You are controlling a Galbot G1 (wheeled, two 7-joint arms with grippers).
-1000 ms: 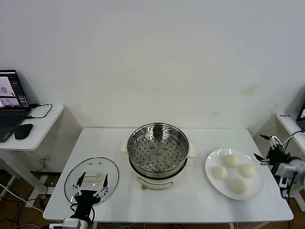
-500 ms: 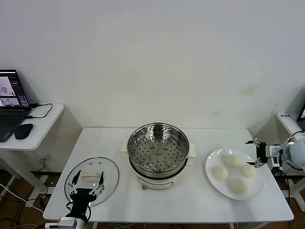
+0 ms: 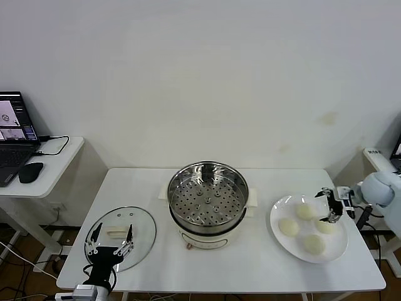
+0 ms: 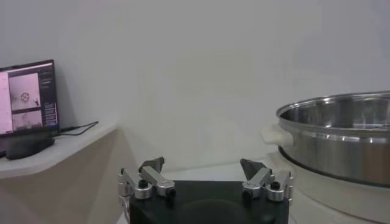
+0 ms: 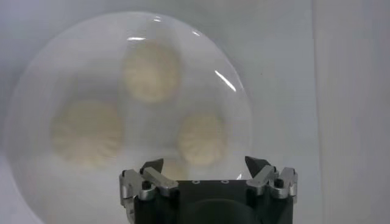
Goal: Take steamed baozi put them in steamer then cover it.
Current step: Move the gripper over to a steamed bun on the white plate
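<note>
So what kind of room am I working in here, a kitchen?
Probably a lab or office test setup, not a kitchen: a bare white wall, a plain white table holding the steamer, and a side desk with an open laptop and mouse.

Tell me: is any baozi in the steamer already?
No: the steamer tray is bare, and all four baozi sit on the plate.
</note>
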